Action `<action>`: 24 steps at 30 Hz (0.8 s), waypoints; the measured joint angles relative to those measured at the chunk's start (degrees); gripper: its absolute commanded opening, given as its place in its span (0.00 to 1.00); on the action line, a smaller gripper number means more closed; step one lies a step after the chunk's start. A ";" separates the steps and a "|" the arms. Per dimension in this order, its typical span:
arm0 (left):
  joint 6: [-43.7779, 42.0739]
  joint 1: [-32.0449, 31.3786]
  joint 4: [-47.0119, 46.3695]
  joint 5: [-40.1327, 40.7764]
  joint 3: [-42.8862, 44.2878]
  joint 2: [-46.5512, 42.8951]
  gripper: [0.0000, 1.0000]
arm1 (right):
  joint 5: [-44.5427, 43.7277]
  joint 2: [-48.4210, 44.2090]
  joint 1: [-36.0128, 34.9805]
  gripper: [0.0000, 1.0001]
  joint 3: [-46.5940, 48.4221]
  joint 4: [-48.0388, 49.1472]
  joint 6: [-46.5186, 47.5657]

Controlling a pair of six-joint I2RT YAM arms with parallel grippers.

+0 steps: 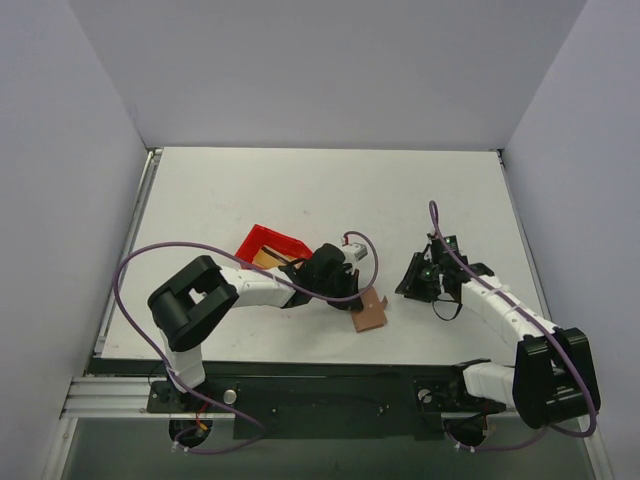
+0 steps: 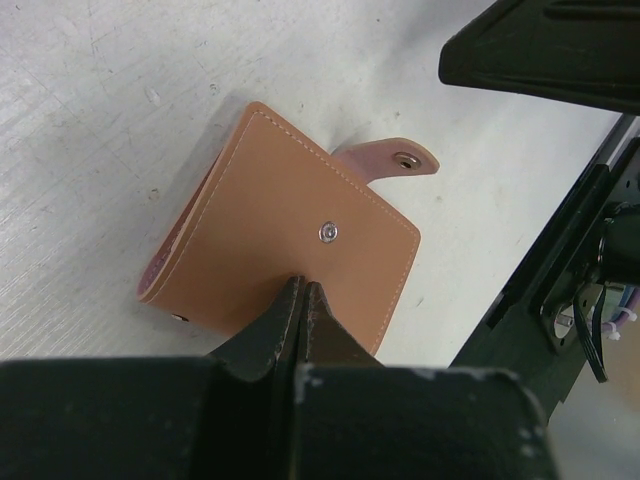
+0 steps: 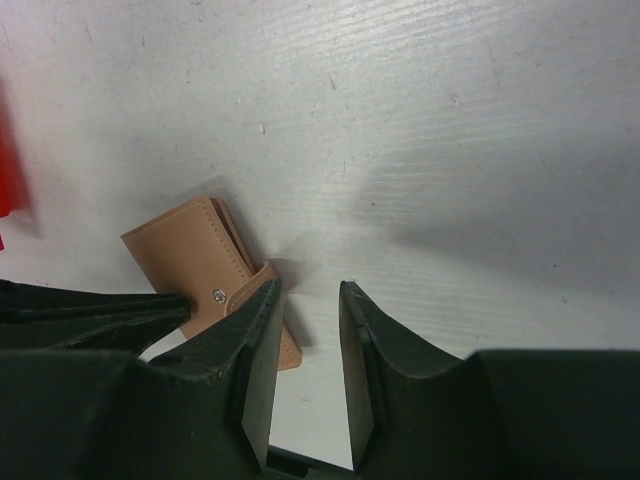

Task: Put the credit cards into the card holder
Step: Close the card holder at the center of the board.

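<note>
L fingers [image 2: 262, 338] pressed together, tips on card holder [image 2: 285, 235]; R fingers [image 3: 252, 350] apart, empty, nr it

From high above the near edge we look down on the whole table [image 1: 300, 190] from far off. From the left wrist we look steeply down past the left gripper [image 2: 300, 285], very near the wallet [image 2: 290, 220], which fills much of that view. From the right wrist we look down between the prongs of the right gripper [image 3: 308, 292], from a little farther back. All three views share the wallet. The overhead view shows the red bin [image 1: 270, 243], and the right wrist view catches a red sliver at its left edge.
</note>
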State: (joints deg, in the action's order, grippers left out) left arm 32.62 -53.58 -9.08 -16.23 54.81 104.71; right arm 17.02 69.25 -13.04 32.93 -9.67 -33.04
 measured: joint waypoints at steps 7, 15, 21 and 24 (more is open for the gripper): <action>0.00 -0.02 -0.26 -0.13 0.00 0.04 0.00 | 0.02 1.97 0.02 0.26 -0.20 1.42 -1.40; 0.00 -0.02 -0.83 -0.11 -0.57 0.04 0.00 | 0.46 2.08 0.70 0.27 -1.64 4.09 -3.26; 0.00 -0.02 -1.09 -0.11 -0.72 0.07 0.00 | 3.74 3.72 0.70 0.26 -2.40 7.56 -4.52; 0.00 0.00 -1.09 -0.11 -0.72 0.04 0.00 | 5.55 3.72 0.70 0.25 -3.82 9.64 -5.25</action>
State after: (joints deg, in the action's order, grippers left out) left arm 32.62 -53.58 -10.17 -16.34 54.08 104.75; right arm 22.57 72.97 -12.34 29.10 -0.03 -38.28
